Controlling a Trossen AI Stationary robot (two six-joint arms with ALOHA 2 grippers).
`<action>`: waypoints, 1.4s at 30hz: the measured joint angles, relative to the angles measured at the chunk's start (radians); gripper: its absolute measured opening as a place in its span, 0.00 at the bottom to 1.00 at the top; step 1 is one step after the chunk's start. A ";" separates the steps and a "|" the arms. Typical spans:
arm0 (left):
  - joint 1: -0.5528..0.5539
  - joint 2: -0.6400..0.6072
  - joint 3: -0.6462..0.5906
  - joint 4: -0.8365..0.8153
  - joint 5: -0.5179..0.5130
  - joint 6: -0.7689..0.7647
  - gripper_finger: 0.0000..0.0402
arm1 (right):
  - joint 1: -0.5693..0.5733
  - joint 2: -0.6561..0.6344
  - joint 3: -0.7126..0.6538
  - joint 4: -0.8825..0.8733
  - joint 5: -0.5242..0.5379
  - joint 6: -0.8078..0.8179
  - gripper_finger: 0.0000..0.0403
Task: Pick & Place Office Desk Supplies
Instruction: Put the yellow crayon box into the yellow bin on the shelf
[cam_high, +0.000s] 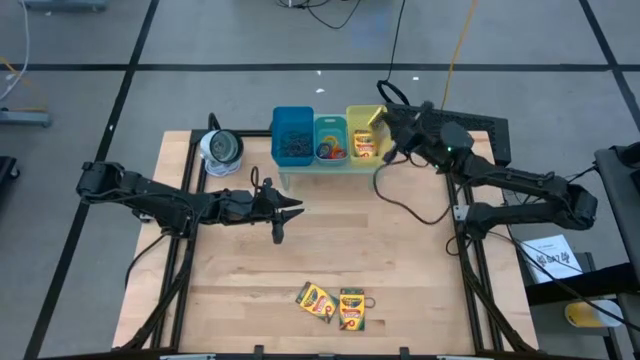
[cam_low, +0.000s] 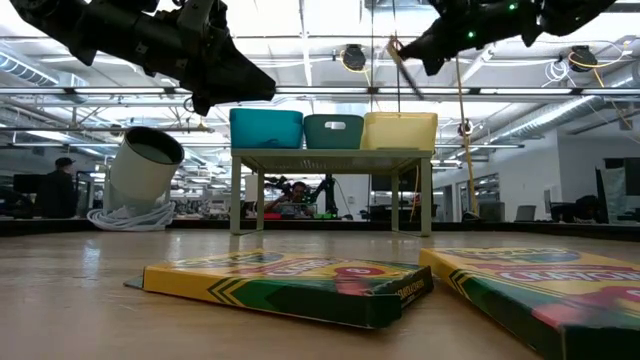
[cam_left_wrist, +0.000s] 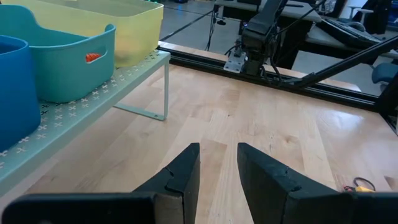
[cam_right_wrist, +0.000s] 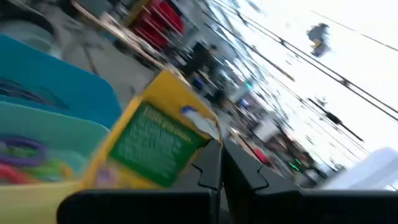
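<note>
Crayon boxes are the things in play: one (cam_right_wrist: 163, 140) is pinched by its edge between the pressed-together fingers of the right tool (cam_high: 392, 138), sticking out sideways from that tool over the yellow bin (cam_high: 366, 113), where another box (cam_high: 364, 147) seems to lie already. Two more boxes (cam_high: 316, 299) (cam_high: 351, 309) lie flat on the bench (cam_high: 400, 260), well apart from both tools, toward the near edge. The step in hand looks like the drop into the yellow bin, so the right tool should be squarely over the bin's opening, clear of the teal bin (cam_high: 331, 128) beside it where the coloured ring bands (cam_high: 330, 151) lie, before its fingers part; a thin edge grip may let the box swing, so a low, steady release would be wise. The left tool (cam_high: 287, 209) hovers over bare bench in front of the blue bin (cam_high: 292, 118), fingers parted and holding nothing.
</note>
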 joint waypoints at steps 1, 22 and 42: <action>0.000 0.000 0.000 0.000 0.000 0.000 0.29 | -0.012 0.004 0.004 0.000 0.012 -0.005 0.00; 0.000 0.000 0.000 0.000 0.000 0.000 0.29 | -0.127 0.174 0.006 -0.053 0.069 0.039 0.00; 0.000 0.000 0.000 0.000 0.000 0.000 0.29 | -0.106 0.174 0.006 -0.084 0.066 0.163 0.00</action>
